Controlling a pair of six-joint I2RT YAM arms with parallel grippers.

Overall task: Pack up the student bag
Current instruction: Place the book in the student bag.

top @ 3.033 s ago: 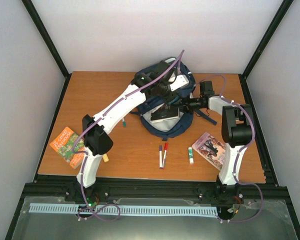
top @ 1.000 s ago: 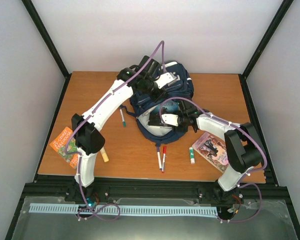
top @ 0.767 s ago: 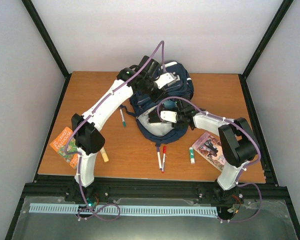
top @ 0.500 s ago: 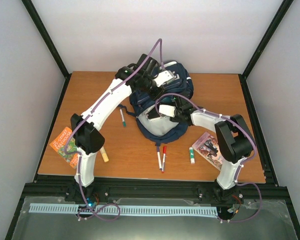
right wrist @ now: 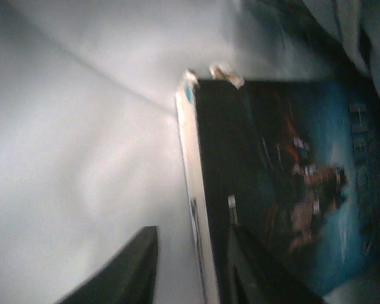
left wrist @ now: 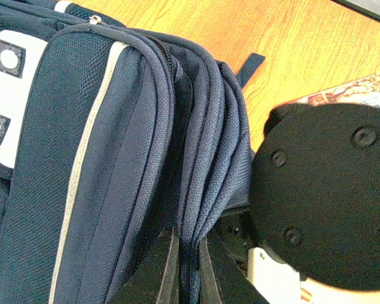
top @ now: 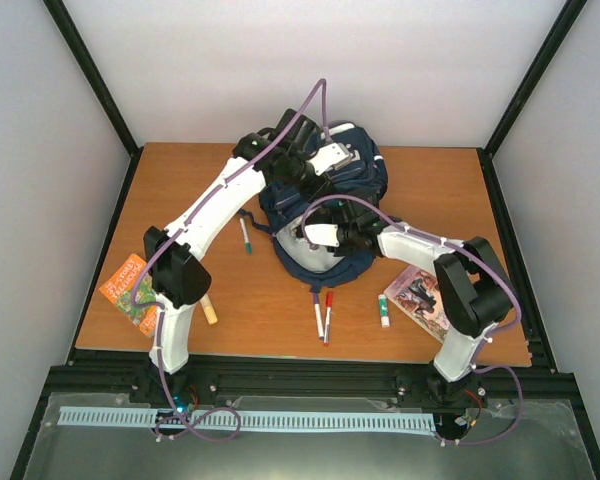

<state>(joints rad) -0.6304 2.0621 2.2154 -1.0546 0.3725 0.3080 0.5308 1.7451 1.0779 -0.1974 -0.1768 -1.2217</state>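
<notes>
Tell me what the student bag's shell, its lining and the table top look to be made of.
The student bag shell: navy woven synthetic fabric, likely nylon or polyester; matte, with a visible mesh weave. Its lining: pale grey thin cloth, smooth, lying in soft folds. The table top: orange-brown wood grain with slight sheen; solid wood, veneer or laminate cannot be told.

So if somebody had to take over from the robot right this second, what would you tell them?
The left gripper is shut on the student bag, pinching its opening edge.
The right gripper is open, astride the edge of a book inside the bag.
Done: that book is in.
To pack: orange book, second book, two markers, green marker and glue stick, all on the table.
</notes>
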